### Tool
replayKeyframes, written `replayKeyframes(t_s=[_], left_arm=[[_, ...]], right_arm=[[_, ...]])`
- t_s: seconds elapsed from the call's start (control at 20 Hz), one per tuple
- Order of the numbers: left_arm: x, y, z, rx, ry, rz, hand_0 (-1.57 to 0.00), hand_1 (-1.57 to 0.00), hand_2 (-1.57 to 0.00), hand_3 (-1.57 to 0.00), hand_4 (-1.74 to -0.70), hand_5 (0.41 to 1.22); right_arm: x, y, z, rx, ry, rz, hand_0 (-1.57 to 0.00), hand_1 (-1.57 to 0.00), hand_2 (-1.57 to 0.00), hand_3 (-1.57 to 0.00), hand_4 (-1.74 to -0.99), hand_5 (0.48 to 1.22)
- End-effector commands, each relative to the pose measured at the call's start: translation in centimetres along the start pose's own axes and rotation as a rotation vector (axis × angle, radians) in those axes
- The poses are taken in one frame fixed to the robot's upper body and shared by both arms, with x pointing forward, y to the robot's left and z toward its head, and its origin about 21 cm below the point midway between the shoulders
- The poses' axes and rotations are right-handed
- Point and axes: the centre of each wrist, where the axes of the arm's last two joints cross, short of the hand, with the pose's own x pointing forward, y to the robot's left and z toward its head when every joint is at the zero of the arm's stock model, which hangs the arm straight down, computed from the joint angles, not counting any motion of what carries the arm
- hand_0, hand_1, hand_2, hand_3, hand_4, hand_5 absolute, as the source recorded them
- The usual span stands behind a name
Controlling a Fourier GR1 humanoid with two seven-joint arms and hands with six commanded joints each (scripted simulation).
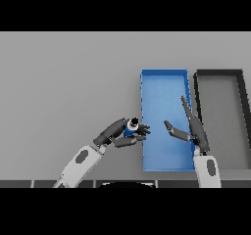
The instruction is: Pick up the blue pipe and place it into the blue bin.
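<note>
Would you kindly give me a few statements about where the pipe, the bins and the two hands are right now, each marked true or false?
1. The left hand has its fingers curled round the blue pipe. True.
2. The blue pipe already lies flat on the floor of the blue bin. False: it is in the left hand, at the bin's left wall.
3. The right hand is open, over the blue bin. True.
4. The dark bin stands to the left of the blue bin. False: it stands on its right, beside it.
5. The right hand grips the pipe. False: it holds nothing.
</note>
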Motion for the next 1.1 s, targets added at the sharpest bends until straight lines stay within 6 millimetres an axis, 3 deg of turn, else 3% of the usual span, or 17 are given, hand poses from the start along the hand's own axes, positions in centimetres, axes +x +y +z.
replayKeyframes(t_s=[0.0,0.15,0.3,0.45,0.6,0.8,0.9,1.05], left_arm=[[0.1,-0.1,0.0,0.0,-0.007,0.003,-1.57,-1.57,-1.57,-1.57,-1.47,1.22],[0.1,0.1,0.1,0.004,-0.012,-0.005,-1.57,-1.57,-1.57,-1.57,-1.47,1.22],[-0.1,0.0,0.2,-0.005,-0.018,-0.007,-1.57,-1.57,-1.57,-1.57,-1.47,1.221],[-0.1,0.5,0.0,0.001,0.001,-0.012,-1.57,-1.57,-1.57,-1.57,-1.47,1.221],[0.0,0.2,-0.1,-0.009,-0.012,-0.022,-1.57,-1.57,-1.57,-1.57,-1.47,1.221],[0.1,0.5,0.1,-0.007,-0.01,-0.02,-1.57,-1.57,-1.57,-1.57,-1.47,1.221],[-0.1,0.7,0.6,-0.006,-0.01,-0.037,-1.57,-1.57,-1.57,-1.57,-1.47,1.221],[0.3,0.5,-0.2,-0.012,-0.008,-0.039,-1.57,-1.57,-1.57,-1.57,-1.47,1.221]], right_arm=[[-0.2,-0.5,-0.4,0.007,0.001,0.001,0.0,0.0,0.0,0.0,-1.133,0.578],[-0.2,-0.6,-0.3,0.016,-0.03,-0.011,0.0,0.0,0.0,0.0,-1.191,0.577],[0.9,-0.9,-0.9,0.038,-0.148,-0.11,0.0,-0.02,-0.03,0.0,-1.166,0.571],[3.2,-2.5,-1.1,0.124,-0.273,-0.178,0.0,-0.01,-0.02,0.0,-1.169,0.597],[6.7,-4.2,-1.8,0.275,-0.314,-0.137,0.0,0.0,-0.01,0.0,-1.171,0.579],[11.2,-4.3,-2.0,0.446,-0.372,-0.043,0.0,0.0,0.0,0.0,-1.205,0.539],[12.1,-3.2,-2.0,0.532,-0.405,-0.028,0.0,0.0,0.0,0.0,-1.23,0.531],[14.0,-2.2,-2.5,0.609,-0.413,0.0,0.0,0.0,0.0,0.0,-1.249,0.524]])
